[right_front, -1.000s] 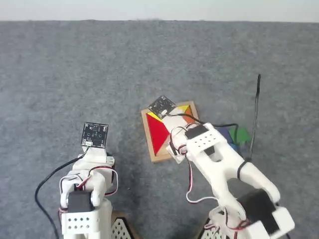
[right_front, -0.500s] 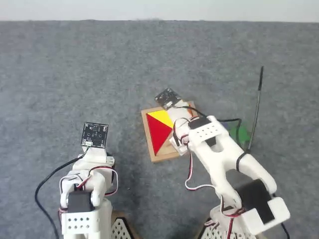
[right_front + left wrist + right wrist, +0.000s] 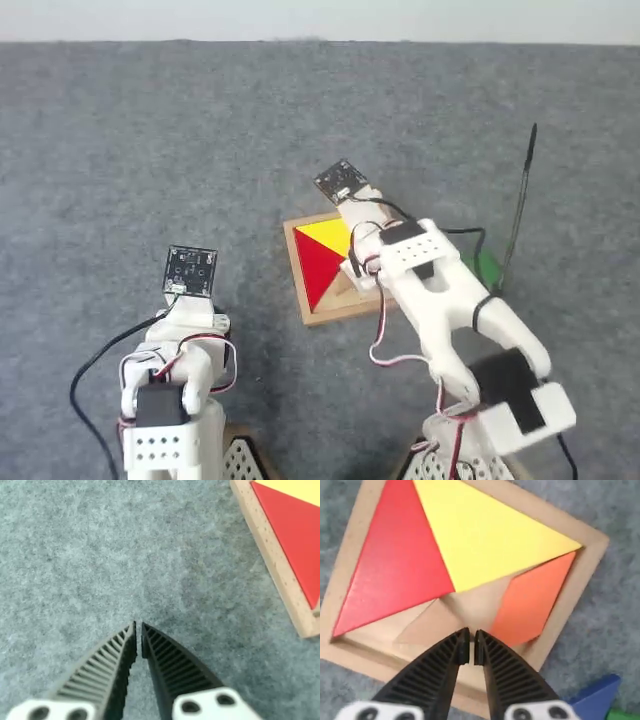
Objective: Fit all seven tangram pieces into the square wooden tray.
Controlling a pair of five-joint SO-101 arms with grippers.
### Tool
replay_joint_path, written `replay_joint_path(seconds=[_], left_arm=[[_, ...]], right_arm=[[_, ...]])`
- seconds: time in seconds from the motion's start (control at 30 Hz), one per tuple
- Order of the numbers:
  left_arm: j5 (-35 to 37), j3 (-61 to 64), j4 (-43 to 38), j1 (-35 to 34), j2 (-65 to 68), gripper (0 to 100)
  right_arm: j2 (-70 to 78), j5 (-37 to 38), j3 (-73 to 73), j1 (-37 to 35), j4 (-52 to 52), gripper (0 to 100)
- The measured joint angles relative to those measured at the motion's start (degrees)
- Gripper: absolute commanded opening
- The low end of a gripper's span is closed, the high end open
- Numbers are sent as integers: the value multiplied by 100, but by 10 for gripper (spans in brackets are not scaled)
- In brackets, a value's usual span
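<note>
The square wooden tray (image 3: 295, 275) lies mid-table with a red triangle (image 3: 318, 265) and a yellow triangle (image 3: 325, 233) in it. In the right wrist view the tray (image 3: 577, 580) holds the red triangle (image 3: 395, 580), the yellow triangle (image 3: 485, 535) and an orange parallelogram (image 3: 532, 600); bare floor (image 3: 465, 605) lies between them. My right gripper (image 3: 470, 642) hangs shut and empty over that bare patch. A blue piece (image 3: 595, 695) lies on the carpet just outside the tray. My left gripper (image 3: 138, 627) is shut and empty above the carpet, off the tray's corner (image 3: 265, 550).
A green piece (image 3: 487, 268) lies on the grey carpet to the right of the tray, half under the right arm (image 3: 430, 280). A thin black rod (image 3: 520, 200) stands beyond it. The left arm (image 3: 175, 380) sits at the near left.
The right arm has pushed farther out over the tray and now covers the orange and blue pieces in the high view. The left arm has not moved.
</note>
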Motion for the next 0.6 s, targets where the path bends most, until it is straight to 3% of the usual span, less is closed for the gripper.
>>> replay_joint_path(seconds=[0.3,0.47,0.6], left_arm=[[0,0,0,0,0,21],[0,0,0,0,0,21],[0,0,0,0,0,21]], right_arm=[[-88,-97,-237,9,0,37],[-914,-158,589,-44,-202,37],[-1758,-158,1319,-492,-255,37]])
